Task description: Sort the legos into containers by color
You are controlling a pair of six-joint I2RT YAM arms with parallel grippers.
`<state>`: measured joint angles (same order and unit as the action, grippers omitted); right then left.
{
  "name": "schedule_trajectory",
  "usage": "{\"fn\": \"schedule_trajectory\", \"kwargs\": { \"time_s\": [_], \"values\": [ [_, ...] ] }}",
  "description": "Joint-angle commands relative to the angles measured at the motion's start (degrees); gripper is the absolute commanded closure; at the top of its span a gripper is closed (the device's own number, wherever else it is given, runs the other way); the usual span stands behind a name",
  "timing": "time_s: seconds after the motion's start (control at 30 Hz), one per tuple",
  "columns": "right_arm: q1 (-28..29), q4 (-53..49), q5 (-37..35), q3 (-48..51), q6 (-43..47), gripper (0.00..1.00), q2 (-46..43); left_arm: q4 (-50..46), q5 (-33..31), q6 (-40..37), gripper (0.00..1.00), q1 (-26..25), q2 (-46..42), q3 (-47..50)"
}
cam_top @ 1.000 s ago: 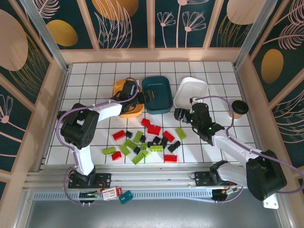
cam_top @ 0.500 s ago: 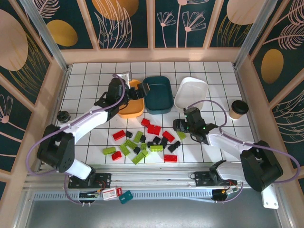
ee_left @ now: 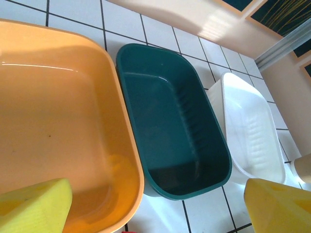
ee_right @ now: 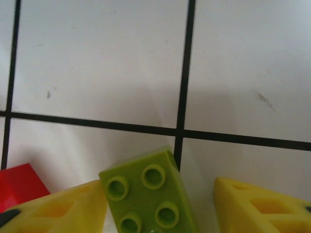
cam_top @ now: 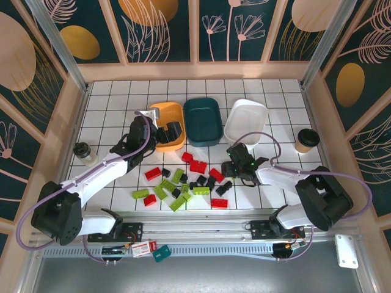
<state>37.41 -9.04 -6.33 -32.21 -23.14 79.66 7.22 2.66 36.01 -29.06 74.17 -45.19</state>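
1. Top view. Three tubs sit in a row at the far side of the white tiled surface point(cam_top: 122, 97): the orange tub point(cam_top: 171, 113), the dark teal tub point(cam_top: 203, 122) and the white tub point(cam_top: 247, 119). The legos point(cam_top: 183, 180), red, lime and black, lie scattered nearer my bases. My left gripper point(cam_top: 171, 130) hangs over the near right corner of the orange tub, jaws spread wide and holding nothing. A second ago it sat between the orange and teal tubs with its jaws narrower. My right gripper point(cam_top: 234, 163) was up beside the white tub then, and has since dropped to the right edge of the pile.

2. Left wrist view. My two yellow fingers point(ee_left: 34, 208) sit in the bottom corners, far apart, with nothing between them. Below me the three tubs stand side by side. The floors I can see look bare, though the orange tub's near end is hidden. I cannot tell whether a brick landed there.

3. Right wrist view. A lime green brick point(ee_right: 150, 199) lies studs up on the surface between my fingers point(ee_right: 262, 204). One finger touches its side and the other stands just apart, so the jaws have narrowed but are not clamped. A red brick point(ee_right: 19, 182) pokes in at the edge. I judge this pick is nearly made, and almost all the sorting is still ahead.
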Motion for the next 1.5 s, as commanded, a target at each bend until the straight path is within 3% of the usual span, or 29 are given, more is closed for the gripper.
{"fn": "schedule_trajectory", "kwargs": {
  "time_s": [0.0, 0.2, 0.33, 0.43, 0.57, 0.73, 0.93, 1.2, 1.37, 1.47],
  "values": [
    [0.8, 0.4, 0.9, -0.3, -1.4, 0.50, 1.6, -0.8, -1.7, -0.4, 0.09, 0.0, -1.6, 1.3],
    [0.7, 1.2, -0.2, -1.0, -0.9, 0.76, -2.7, -2.6, -2.7, -0.9, 0.09, 0.0, -3.1, 1.8],
    [-1.6, 0.5, -2.4, -4.9, 0.4, 0.80, -8.2, -3.0, -3.7, -0.6, 0.09, 0.0, -4.4, 2.8],
    [-7.9, 1.8, -0.7, -9.4, 1.7, 0.80, -8.4, -3.3, -4.3, -0.2, 0.09, 0.0, -5.6, 3.7],
    [-15.5, 5.3, 0.9, -16.1, 2.6, 0.80, -1.1, -4.0, -5.3, 0.3, 0.08, 0.0, -7.1, 4.8],
    [-20.4, 6.2, 1.8, -25.7, 3.0, 0.81, 13.8, -6.3, -6.3, 0.8, 0.08, -0.1, -8.9, 5.7],
    [-20.6, 4.1, 2.5, -34.0, 4.8, 0.83, 26.0, -7.7, -7.3, 0.9, 0.08, 0.0, -12.3, 7.5],
    [-16.8, 4.8, 4.0, -37.2, 6.2, 0.83, 29.6, -10.3, -9.8, 0.2, 0.08, -0.1, -14.1, 7.8],
    [-16.5, 5.1, 1.9, -36.2, 4.9, 0.74, 28.3, -12.5, -11.5, 0.3, 0.08, 0.0, -14.8, 7.7],
    [-16.6, 4.7, 0.7, -34.8, 4.2, 0.49, 26.5, -14.1, -12.3, 0.8, 0.08, 0.0, -15.4, 7.5]
  ]
}}
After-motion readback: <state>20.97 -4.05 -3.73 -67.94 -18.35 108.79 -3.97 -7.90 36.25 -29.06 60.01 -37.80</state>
